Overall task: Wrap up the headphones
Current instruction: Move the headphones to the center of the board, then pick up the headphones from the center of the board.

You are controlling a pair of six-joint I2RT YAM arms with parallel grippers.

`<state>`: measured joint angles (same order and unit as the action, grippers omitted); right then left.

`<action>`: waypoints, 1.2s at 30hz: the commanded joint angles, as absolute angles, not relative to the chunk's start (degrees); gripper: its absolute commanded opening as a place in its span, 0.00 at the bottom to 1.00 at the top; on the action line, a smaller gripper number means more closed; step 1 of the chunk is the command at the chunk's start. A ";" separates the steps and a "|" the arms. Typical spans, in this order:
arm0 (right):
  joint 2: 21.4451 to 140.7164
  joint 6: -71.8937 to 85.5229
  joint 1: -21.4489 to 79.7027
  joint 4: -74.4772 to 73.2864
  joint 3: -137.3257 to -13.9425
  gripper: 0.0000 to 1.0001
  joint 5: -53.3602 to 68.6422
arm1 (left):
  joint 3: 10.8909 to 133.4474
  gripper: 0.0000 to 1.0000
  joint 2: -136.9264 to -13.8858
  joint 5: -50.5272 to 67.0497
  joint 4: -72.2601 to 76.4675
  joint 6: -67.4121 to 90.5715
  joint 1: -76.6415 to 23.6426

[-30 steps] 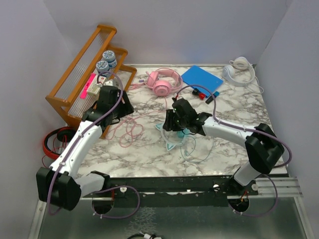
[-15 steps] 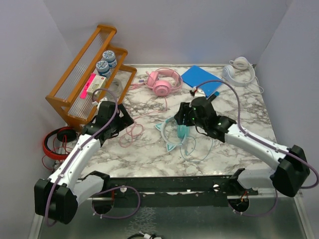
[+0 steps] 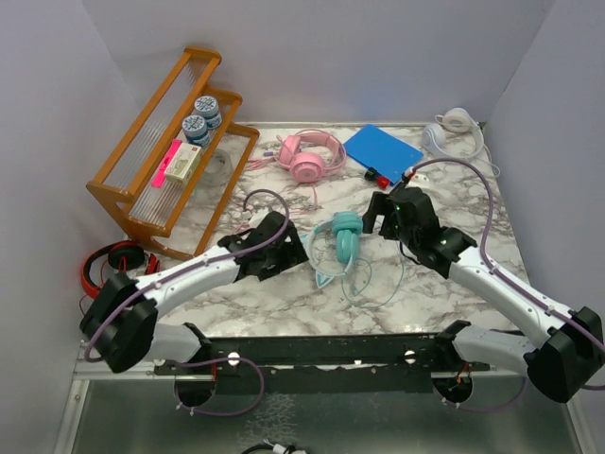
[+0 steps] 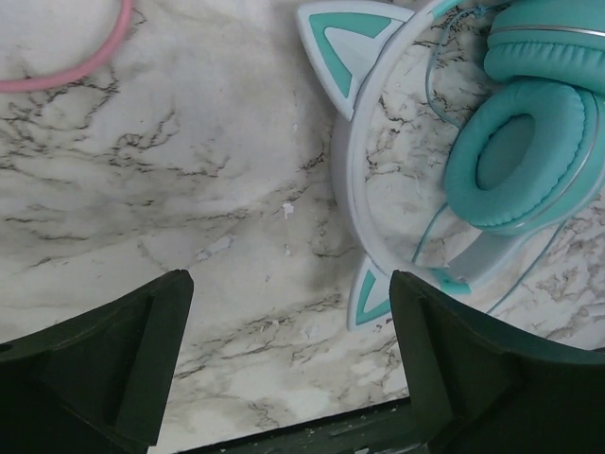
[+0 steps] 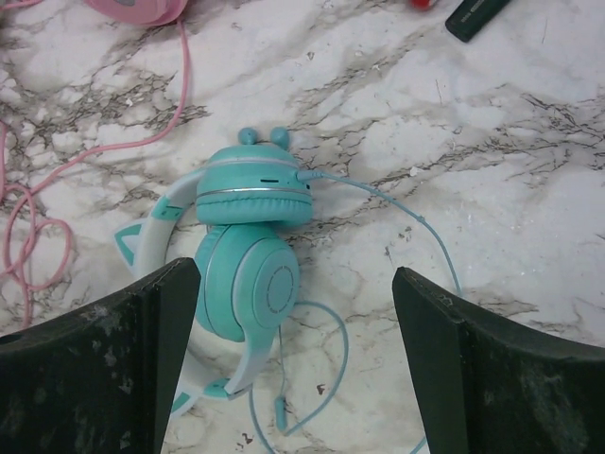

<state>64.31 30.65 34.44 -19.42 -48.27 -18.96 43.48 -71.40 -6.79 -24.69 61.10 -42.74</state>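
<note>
Underneath everything, the marble worktop (image 3: 284, 284). At its far left corner, a wooden rack (image 3: 132, 203). Against the far edge, a blue pad (image 3: 383, 149). At the centre, flat on the worktop between both arms, the teal headphones (image 3: 340, 241): cat-ear headband, cups folded together, thin teal cable (image 5: 421, 222) looping loose toward the near edge. Left of the blue pad, the pink headphones (image 3: 307, 156), with the pink cable (image 5: 185, 66) trailing loose. In the far right corner, the white headphones (image 3: 452, 130). At the worktop's left edge, a red-and-black pair (image 3: 104, 265). Lastly the left fingers (image 4: 156, 340), spread wide, gripping nothing, just beside the teal headband; likewise the right fingers (image 5: 161, 322), spread wide, gripping nothing, just right of the teal cups.
</note>
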 commanded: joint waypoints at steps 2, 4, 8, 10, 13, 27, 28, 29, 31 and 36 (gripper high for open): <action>61.01 31.47 34.19 -20.71 -46.91 0.92 -21.51 | 50.99 0.91 -82.91 -11.69 -21.80 65.65 -46.48; 60.51 31.46 34.19 -20.87 -46.85 0.92 -22.01 | 53.72 0.91 -87.63 -11.97 -21.86 65.08 -46.87; 59.50 31.53 34.20 -21.27 -46.42 0.92 -22.60 | 59.10 0.88 -94.16 -12.23 -22.32 63.07 -46.87; 59.08 31.60 34.19 -21.25 -46.04 0.92 -22.35 | 60.98 0.85 -96.81 -12.54 -22.94 62.89 -46.89; 58.49 31.98 34.19 -21.34 -45.65 0.92 -21.96 | 63.67 0.74 -100.45 -12.90 -25.31 63.24 -46.93; 59.82 31.73 34.19 -19.55 -45.12 0.90 -19.29 | 72.10 0.37 -109.25 -19.03 -35.95 64.09 -47.78; 60.08 31.84 34.19 -19.75 -45.34 0.90 -19.06 | 72.29 0.32 -108.94 -20.43 -36.39 63.73 -47.73; 60.26 31.96 34.20 -20.10 -45.60 0.91 -19.05 | 72.45 0.27 -108.32 -21.72 -36.99 63.39 -47.73; 60.61 32.32 34.19 -21.13 -46.22 0.91 -18.98 | 72.66 0.16 -106.56 -24.73 -37.58 61.63 -47.74; 60.32 30.47 34.20 -20.28 -46.79 0.93 -13.85 | 72.73 0.12 -100.34 -31.53 -37.26 53.57 -47.84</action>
<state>60.38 31.46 34.28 -19.90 -45.78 -18.79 71.59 -106.63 -21.39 -35.79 60.29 -47.88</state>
